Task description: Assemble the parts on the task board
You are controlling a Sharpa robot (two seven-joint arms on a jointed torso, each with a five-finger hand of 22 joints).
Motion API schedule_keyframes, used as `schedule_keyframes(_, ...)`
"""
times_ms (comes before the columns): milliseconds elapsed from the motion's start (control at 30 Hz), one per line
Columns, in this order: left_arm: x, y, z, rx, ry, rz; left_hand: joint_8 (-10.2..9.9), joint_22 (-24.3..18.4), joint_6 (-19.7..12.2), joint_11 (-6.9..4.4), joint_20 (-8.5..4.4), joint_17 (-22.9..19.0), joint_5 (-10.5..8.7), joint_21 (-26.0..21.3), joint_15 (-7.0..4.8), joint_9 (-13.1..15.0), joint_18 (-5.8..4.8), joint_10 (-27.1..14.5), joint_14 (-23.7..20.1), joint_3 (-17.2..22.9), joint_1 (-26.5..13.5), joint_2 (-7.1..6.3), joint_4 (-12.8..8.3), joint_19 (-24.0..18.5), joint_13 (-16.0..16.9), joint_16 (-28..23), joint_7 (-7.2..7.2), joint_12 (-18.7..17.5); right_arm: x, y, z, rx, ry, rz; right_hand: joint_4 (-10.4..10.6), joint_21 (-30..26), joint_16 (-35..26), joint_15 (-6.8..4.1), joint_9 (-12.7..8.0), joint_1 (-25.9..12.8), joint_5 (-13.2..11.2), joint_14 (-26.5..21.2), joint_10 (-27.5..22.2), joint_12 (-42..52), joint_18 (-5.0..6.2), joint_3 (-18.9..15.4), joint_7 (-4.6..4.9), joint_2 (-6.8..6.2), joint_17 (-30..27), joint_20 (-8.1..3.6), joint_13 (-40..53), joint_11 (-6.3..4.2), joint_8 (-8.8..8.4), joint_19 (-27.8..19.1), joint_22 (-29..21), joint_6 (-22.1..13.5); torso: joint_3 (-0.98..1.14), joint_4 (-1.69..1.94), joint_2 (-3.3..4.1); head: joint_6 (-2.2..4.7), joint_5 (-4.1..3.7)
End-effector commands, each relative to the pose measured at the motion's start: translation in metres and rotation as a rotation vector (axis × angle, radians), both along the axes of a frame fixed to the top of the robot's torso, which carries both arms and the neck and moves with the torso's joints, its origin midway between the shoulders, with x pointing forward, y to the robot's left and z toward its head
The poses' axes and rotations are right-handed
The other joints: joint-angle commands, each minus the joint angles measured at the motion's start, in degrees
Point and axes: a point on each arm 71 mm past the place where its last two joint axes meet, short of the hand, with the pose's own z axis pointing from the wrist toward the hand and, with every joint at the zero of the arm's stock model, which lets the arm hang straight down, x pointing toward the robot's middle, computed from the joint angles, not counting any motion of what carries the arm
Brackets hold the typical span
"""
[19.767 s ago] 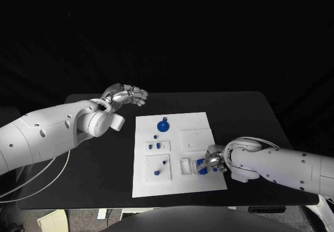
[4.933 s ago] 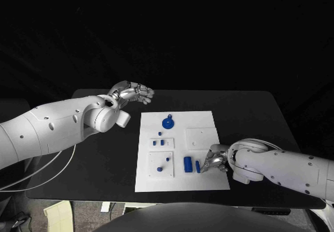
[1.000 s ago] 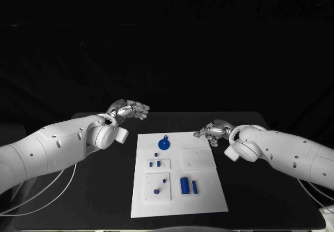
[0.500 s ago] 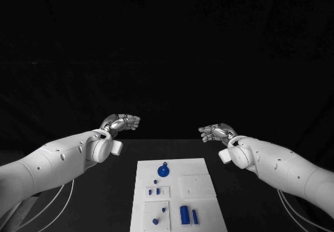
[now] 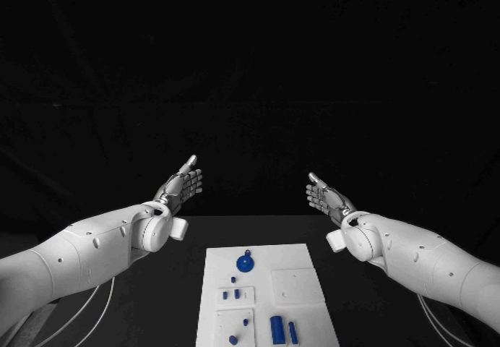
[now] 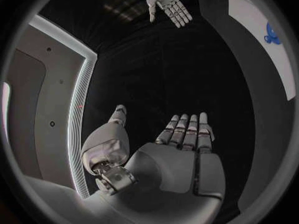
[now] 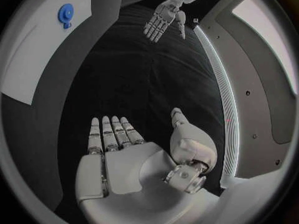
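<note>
The white task board (image 5: 302, 260) lies on the black table in the head view. On it are a round blue part with a tab (image 5: 245, 262), three small blue pegs (image 5: 230, 294), two more small blue parts (image 5: 238, 329) and two upright blue bars (image 5: 282, 330). My left hand (image 5: 183, 186) is raised beyond the table's far edge, fingers straight and empty. My right hand (image 5: 324, 195) mirrors it, flat and empty. In the left wrist view my left hand (image 6: 181, 149) is flat, the right hand (image 6: 167, 4) opposite. The right wrist view shows my right hand (image 7: 118, 149), the left hand (image 7: 162, 19) and the round blue part (image 7: 65, 13).
The black table (image 5: 167, 303) extends on both sides of the board. White cables (image 5: 89, 311) hang under my left arm. Beyond the hands lies dark background.
Both hands have uncurled from loose fists to flat, straight fingers and stay lifted off the table. The camera has tilted up, so the board sits lower in the picture.
</note>
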Motion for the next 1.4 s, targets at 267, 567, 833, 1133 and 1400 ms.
schedule_keyframes(267,-0.039,-0.031,-0.003,-0.048,-0.051,0.103,-4.8,-41.5,-11.8,-2.13,-1.30,-8.4,-0.94,-7.0,-2.60,-7.4,-0.44,-15.7,-11.9,-7.2,-16.2,1.72,4.5,-7.4,-1.1,-4.1,-2.24,-1.3,-0.024,0.024,0.021,0.106,-0.109,-0.085,4.8,-4.3,-6.4,-2.36,-10.1,-15.0,-2.7,-13.1,-14.9,-3.8,-2.96,-7.7,-2.56,1.07,-7.5,-3.13,-3.9,-2.37,-2.42,-10.2,-15.6,-13.5,0.20,-0.05,0.29,-0.47,-0.17)
schedule_keyframes(567,-0.086,-0.057,0.005,-0.082,-0.077,0.181,-4.8,-41.5,-11.8,-2.13,-1.30,-8.4,-0.94,-7.0,-2.60,-7.4,-0.44,-15.7,-11.9,-7.2,-16.2,1.72,4.5,-7.4,-1.1,-4.1,-2.24,-1.3,-0.066,0.047,0.043,0.191,-0.162,-0.165,4.8,-4.3,-6.4,-2.36,-10.1,-15.0,-2.7,-13.1,-14.9,-3.8,-2.96,-7.7,-2.56,1.07,-7.5,-3.13,-3.9,-2.37,-2.42,-10.2,-15.6,-13.5,0.20,-0.05,0.29,-0.47,-0.17)
schedule_keyframes(833,-0.105,-0.065,0.011,-0.090,-0.084,0.209,-4.8,-41.5,-11.8,-2.13,-1.30,-8.4,-0.94,-7.0,-2.60,-7.4,-0.44,-15.7,-11.9,-7.2,-16.2,1.72,4.5,-7.4,-1.1,-4.1,-2.24,-1.3,-0.096,0.058,0.056,0.223,-0.171,-0.213,4.8,-4.3,-6.4,-2.36,-10.1,-15.0,-2.7,-13.1,-14.9,-3.8,-2.96,-7.7,-2.56,1.07,-7.5,-3.13,-3.9,-2.37,-2.42,-10.2,-15.6,-13.5,0.20,-0.05,0.29,-0.47,-0.17)
schedule_keyframes(1133,-0.105,-0.065,0.011,-0.090,-0.084,0.209,-4.8,-41.5,-11.8,-2.13,-1.30,-8.4,-0.94,-7.0,-2.60,-7.4,-0.44,-15.7,-11.9,-7.2,-16.2,1.72,4.5,-7.4,-1.1,-4.1,-2.24,-1.3,-0.103,0.060,0.059,0.228,-0.172,-0.222,4.8,-4.3,-6.4,-2.36,-10.1,-15.0,-2.7,-13.1,-14.9,-3.8,-2.96,-7.7,-2.56,1.07,-7.5,-3.13,-3.9,-2.37,-2.42,-10.2,-15.6,-13.5,0.20,-0.05,0.29,-0.47,-0.17)
schedule_keyframes(1400,-0.105,-0.065,0.011,-0.090,-0.084,0.209,-4.8,-41.5,-11.8,-2.13,-1.30,-8.4,-0.94,-7.0,-2.60,-7.4,-0.44,-15.7,-11.9,-7.2,-16.2,1.72,4.5,-7.4,-1.1,-4.1,-2.24,-1.3,-0.103,0.060,0.059,0.228,-0.172,-0.222,4.8,-4.3,-6.4,-2.36,-10.1,-15.0,-2.7,-13.1,-14.9,-3.8,-2.96,-7.7,-2.56,1.07,-7.5,-3.13,-3.9,-2.37,-2.42,-10.2,-15.6,-13.5,0.20,-0.05,0.29,-0.47,-0.17)
